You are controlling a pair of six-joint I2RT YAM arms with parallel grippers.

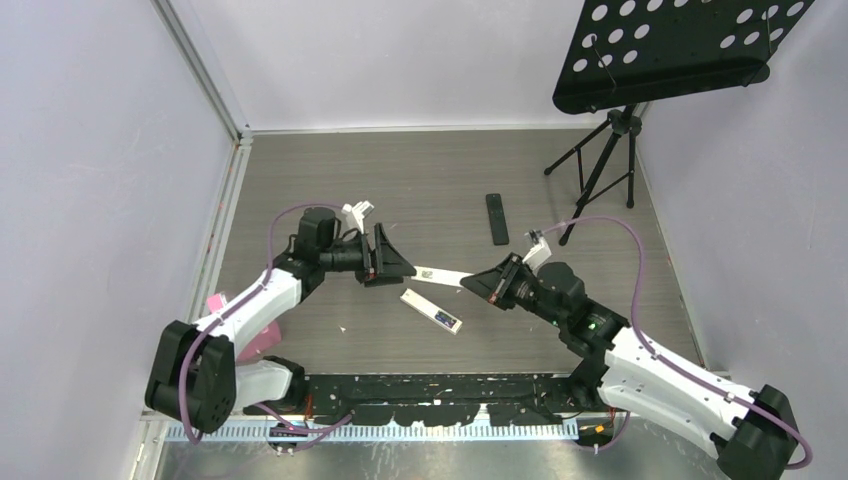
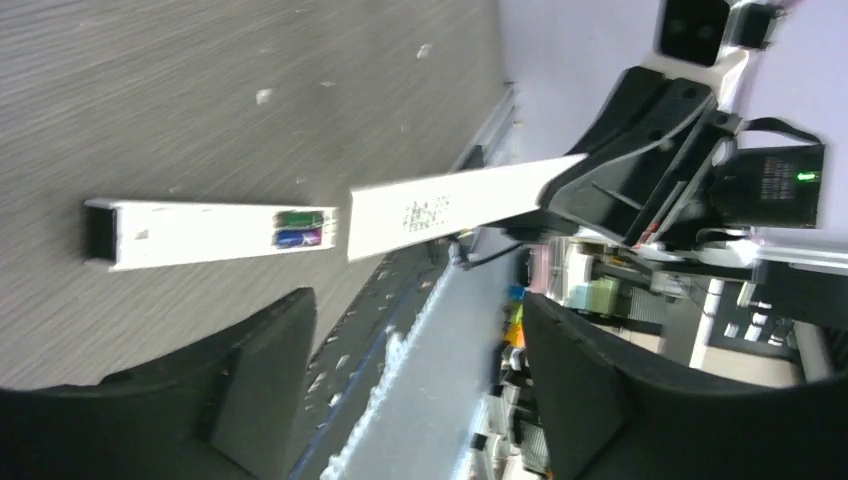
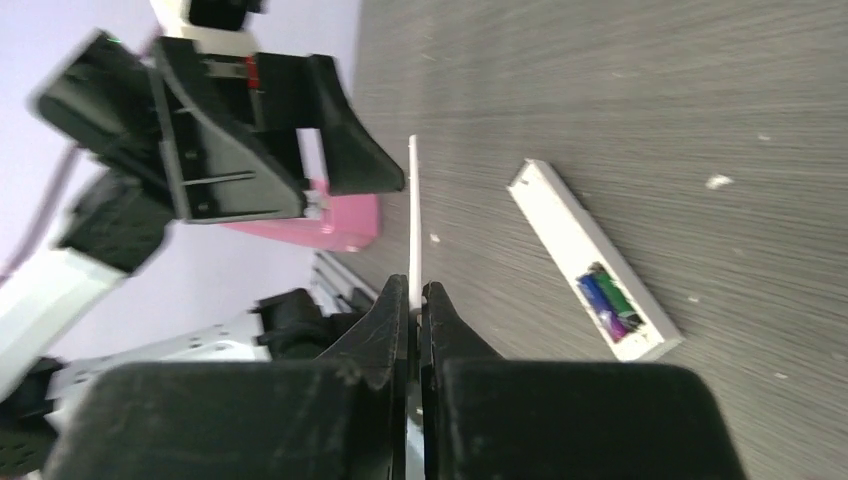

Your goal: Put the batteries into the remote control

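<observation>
**Top view:** fixed, high, behind the arm bases, tilted down and forward over the table [image 1: 430, 170]. Long range. The whole table is in frame, with the bases at 6 o'clock and the stand [image 1: 603, 165] at 1 o'clock.

**Left wrist view:** low, close, rolled on its side, so the table fills 10 o'clock. It faces the right gripper [image 2: 565, 185] at 2 o'clock. Own fingers [image 2: 250, 390] at 6 o'clock.

**Right wrist view:** low, close, sighting along its own fingers [image 3: 385, 330] at 6 o'clock toward the left gripper [image 3: 230, 150] at 10 o'clock.

**Shared field:** the wrist views face each other. All three views show the remote [image 1: 432, 309] and the strip [image 1: 445, 274] between the grippers.
</observation>
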